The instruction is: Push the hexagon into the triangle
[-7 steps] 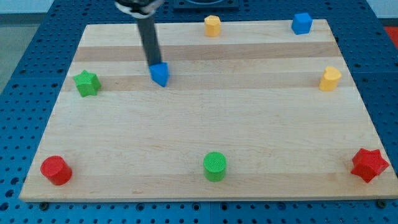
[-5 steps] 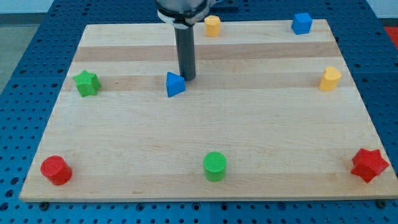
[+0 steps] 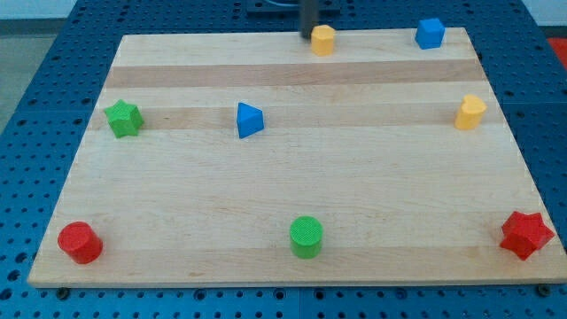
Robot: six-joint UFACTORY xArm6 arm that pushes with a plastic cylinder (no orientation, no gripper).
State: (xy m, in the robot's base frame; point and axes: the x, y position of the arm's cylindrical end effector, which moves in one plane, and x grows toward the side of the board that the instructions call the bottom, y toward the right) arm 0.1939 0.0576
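The yellow hexagon [image 3: 323, 40] sits near the view's top edge of the wooden board [image 3: 292, 186], a little right of centre. The blue triangle [image 3: 249, 120] lies in the upper left-centre of the board, well below and left of the hexagon. My tip [image 3: 307, 35] is at the top edge, just left of the hexagon and touching or nearly touching its left side. Only the lowest part of the rod shows; the rest is cut off by the view's top.
A green star [image 3: 124, 118] is at the left, a red cylinder [image 3: 80, 242] at bottom left, a green cylinder [image 3: 306, 237] at bottom centre, a red star [image 3: 526, 234] at bottom right. Another yellow block [image 3: 470, 112] is at the right, a blue cube [image 3: 431, 33] at top right.
My tip left the blue triangle, which it had nudged right and down, and moved up to the top edge. The yellow hexagon has shifted a little to the right.
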